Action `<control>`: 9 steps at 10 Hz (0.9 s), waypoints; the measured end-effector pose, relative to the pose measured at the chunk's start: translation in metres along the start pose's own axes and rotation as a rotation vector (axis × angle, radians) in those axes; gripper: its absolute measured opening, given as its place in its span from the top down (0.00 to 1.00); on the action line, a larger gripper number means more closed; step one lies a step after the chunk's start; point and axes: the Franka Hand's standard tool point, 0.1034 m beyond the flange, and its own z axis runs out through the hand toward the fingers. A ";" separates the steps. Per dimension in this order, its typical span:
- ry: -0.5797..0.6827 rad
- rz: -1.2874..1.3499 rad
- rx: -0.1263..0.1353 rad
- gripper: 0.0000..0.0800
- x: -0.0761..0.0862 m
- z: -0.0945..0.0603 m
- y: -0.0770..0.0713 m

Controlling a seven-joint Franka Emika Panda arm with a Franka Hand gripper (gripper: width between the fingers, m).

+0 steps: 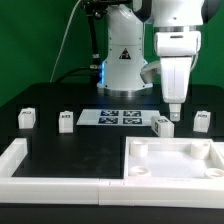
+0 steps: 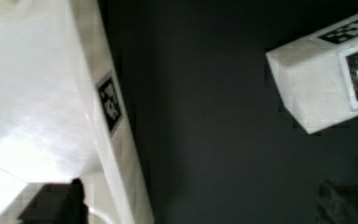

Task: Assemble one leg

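Four small white legs with square tags stand on the black table in the exterior view: two at its left (image 1: 27, 118) (image 1: 66, 121) and two at its right (image 1: 161, 126) (image 1: 202, 121). My gripper (image 1: 172, 110) hangs just above the table between the two right legs, close to the nearer one. In the wrist view the gripper (image 2: 202, 205) is open and empty, its dark fingertips (image 2: 51, 200) far apart. One leg (image 2: 336, 75) lies ahead of the jaws, apart from them. The large white tray-like part (image 1: 175, 150) lies in front, and its tagged rim (image 2: 87, 110) shows in the wrist view.
The marker board (image 1: 120, 117) lies at mid-table in front of the robot base (image 1: 122, 60). A white L-shaped rail (image 1: 20, 158) runs along the table's front at the exterior view's left.
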 end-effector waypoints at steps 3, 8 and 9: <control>0.001 0.204 0.004 0.19 0.000 0.001 -0.001; 0.045 1.014 0.018 0.19 -0.009 0.012 -0.033; 0.044 1.216 0.033 0.19 -0.002 0.013 -0.039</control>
